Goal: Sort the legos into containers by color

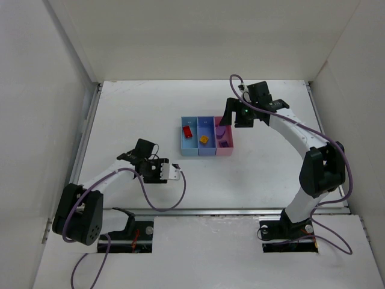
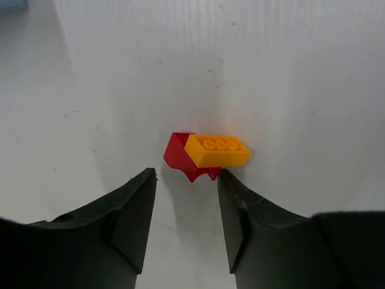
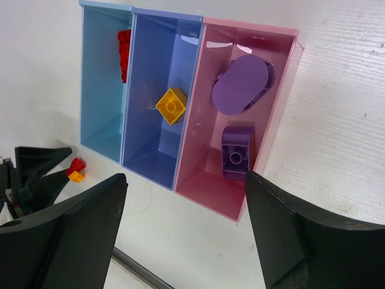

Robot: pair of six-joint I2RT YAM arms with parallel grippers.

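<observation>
Our left arm (image 1: 102, 180) lies low and stretches forward and to the right. The left hand (image 1: 171, 171) has its fingers (image 2: 135, 223) partly apart, with nothing between them. Our right arm (image 1: 295, 135) bends at the elbow and stretches forward and somewhat to the left. The right hand (image 1: 239, 117) points down, its fingers (image 3: 72, 229) wide apart and empty.

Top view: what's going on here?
Lego sorting, partway done. The left gripper is low, jaws apart and empty, right at a loose red brick and yellow-orange brick that touch each other. The right gripper hovers near the pink bin, jaws open, holding nothing. The light blue bin holds a red piece, the periwinkle bin a yellow piece, the pink bin two purple pieces.
</observation>
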